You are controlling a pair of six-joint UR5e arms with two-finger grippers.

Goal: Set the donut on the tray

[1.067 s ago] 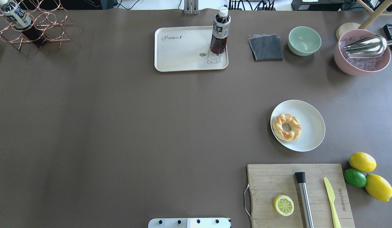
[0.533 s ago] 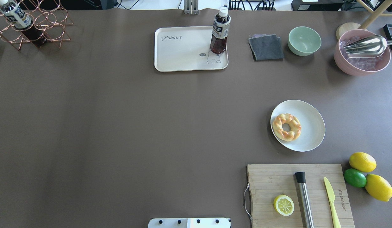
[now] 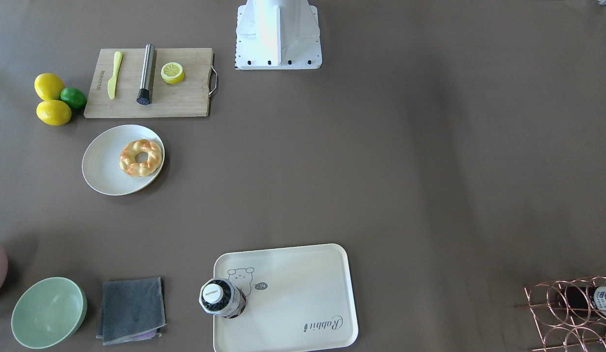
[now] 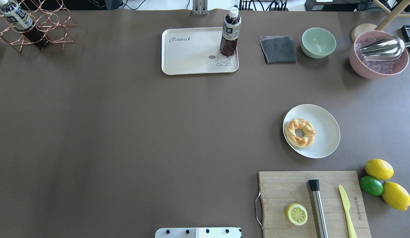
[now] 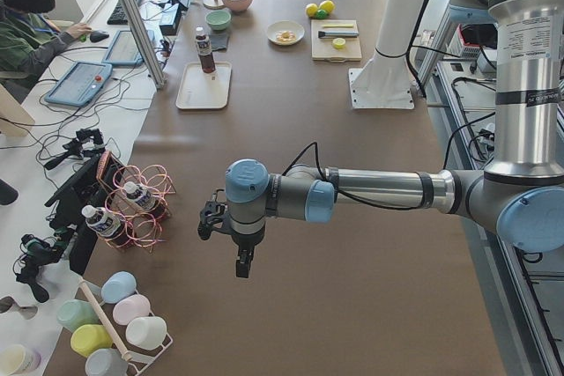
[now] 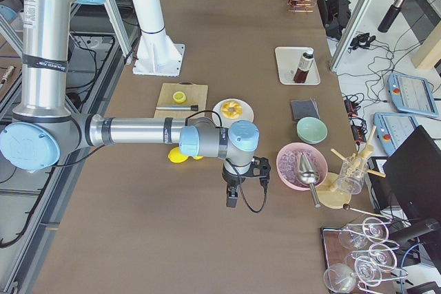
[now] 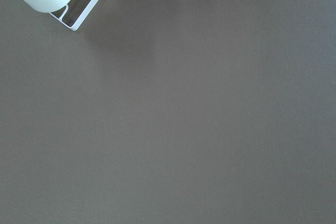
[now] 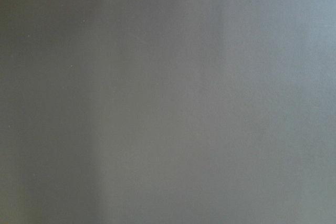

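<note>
Left gripper (image 5: 242,267) hangs over the table (image 4: 125,132) at the robot's left end; whether its jaws are open or closed cannot be told. Tray (image 4: 188,56), far centre, carries an upright bottle (image 4: 230,33) at its right edge. Donut (image 4: 299,132) lies on the left part of a round plate (image 4: 325,132), well apart from the tray. Right gripper (image 6: 232,201) hangs over the right end, its jaw state equally unreadable.
</note>
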